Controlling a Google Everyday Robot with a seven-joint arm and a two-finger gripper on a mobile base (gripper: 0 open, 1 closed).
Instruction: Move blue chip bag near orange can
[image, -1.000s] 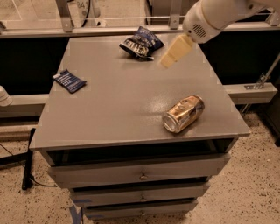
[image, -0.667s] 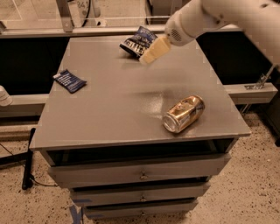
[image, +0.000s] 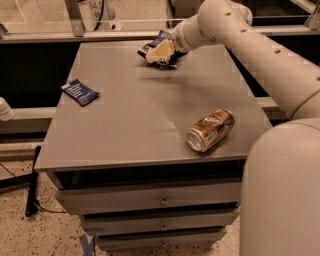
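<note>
Camera view shows gripper (image: 160, 51) at the wrinkled, glossy blue chip bag (image: 162, 35).

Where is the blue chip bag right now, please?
The blue chip bag lies at the table's far edge in the camera view, partly covered by the tool, far behind the orange can at the front right.

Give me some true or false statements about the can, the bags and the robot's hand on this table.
1. The orange can lies on its side near the front right corner of the table. True.
2. The hand is at the blue chip bag, by the table's far edge. True.
3. The blue chip bag touches the orange can. False: they lie far apart.
4. The small dark-blue packet lies beside the can. False: it is at the table's left side, away from the can.
</note>
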